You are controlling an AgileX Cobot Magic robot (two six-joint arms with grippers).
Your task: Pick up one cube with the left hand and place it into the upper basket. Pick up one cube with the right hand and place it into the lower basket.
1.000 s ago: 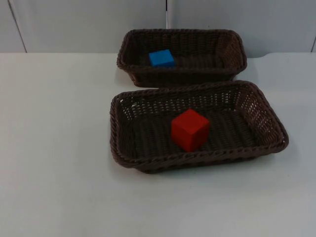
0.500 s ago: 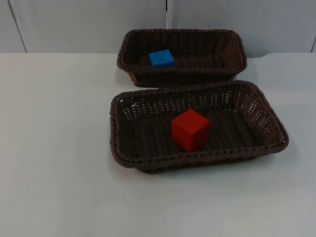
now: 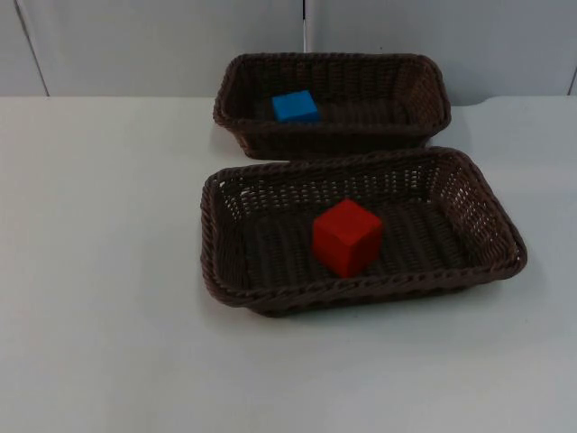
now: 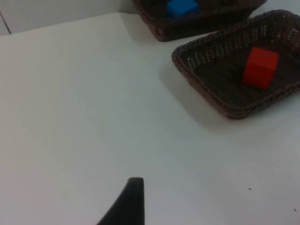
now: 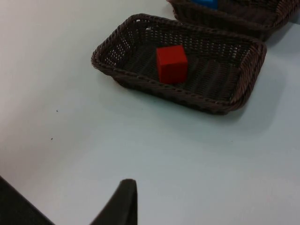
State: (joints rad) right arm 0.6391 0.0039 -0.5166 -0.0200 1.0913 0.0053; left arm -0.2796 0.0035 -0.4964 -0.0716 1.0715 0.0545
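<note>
A blue cube [image 3: 296, 106] lies in the left part of the upper brown wicker basket [image 3: 334, 137]. A red cube [image 3: 347, 237] rests near the middle of the lower wicker basket [image 3: 361, 290], turned at an angle. My left gripper [image 4: 126, 206] waits above bare table, well to the left of both baskets; from there I see the red cube [image 4: 260, 67] and the blue cube [image 4: 182, 6]. My right gripper [image 5: 124, 201] waits over bare table, apart from the lower basket [image 5: 154, 86] and its red cube [image 5: 171, 63].
The two baskets stand close together, the upper one against the grey partition wall [image 3: 162, 45]. White table [image 3: 99, 271] stretches wide to the left and in front of the baskets, with a narrower strip to their right.
</note>
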